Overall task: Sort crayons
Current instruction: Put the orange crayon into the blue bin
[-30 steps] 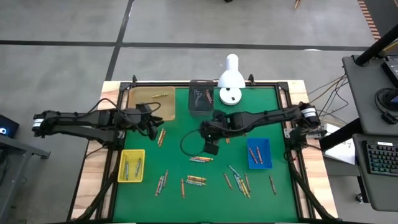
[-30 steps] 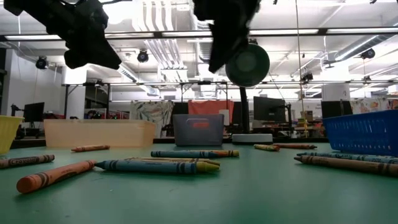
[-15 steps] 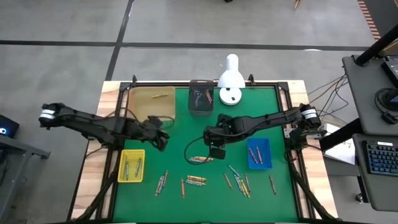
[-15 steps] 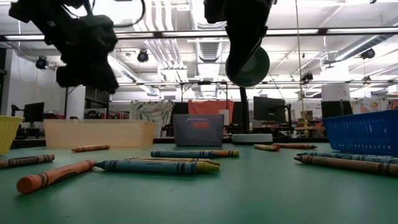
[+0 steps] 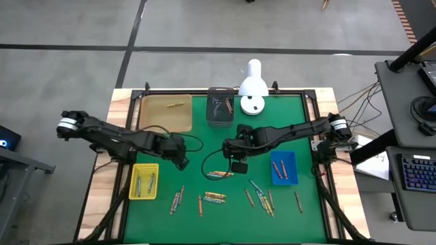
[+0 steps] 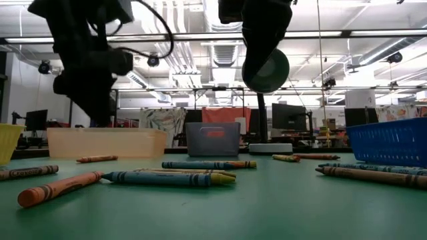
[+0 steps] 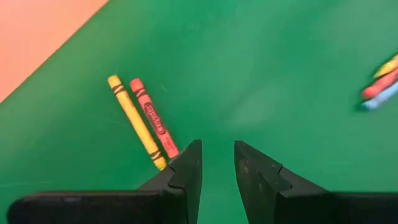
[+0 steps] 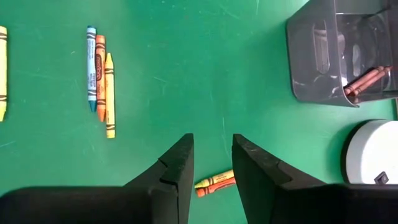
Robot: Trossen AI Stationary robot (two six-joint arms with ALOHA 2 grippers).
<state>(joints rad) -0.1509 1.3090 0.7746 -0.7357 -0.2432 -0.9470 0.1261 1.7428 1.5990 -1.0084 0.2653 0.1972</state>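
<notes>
The left gripper (image 7: 216,163) hangs over the green mat (image 5: 204,146), near its left side, just right of the yellow tray (image 5: 144,181). Its fingers stand parted with a narrow gap and nothing between them; a yellow crayon (image 7: 135,121) and a red crayon (image 7: 153,117) lie side by side on the mat just beside one fingertip. The right gripper (image 8: 211,163) hovers near the middle of the mat, its fingers likewise parted and empty. Beneath it lie a yellow and an orange crayon (image 8: 215,182), and to one side a blue, an orange and a yellow crayon (image 8: 100,79) lie together.

More crayons (image 5: 216,197) are scattered along the near half of the mat. Some lie in the yellow tray, some in the blue tray (image 5: 283,167) on the right, brown ones in the grey bin (image 8: 336,53) at the far edge, and what looks like one in the tan tray (image 5: 165,113) at the far left.

Compared with a second ago, the left arm has reached further right and nearer, and the right gripper has shifted slightly nearer. The crayons lie as before.
</notes>
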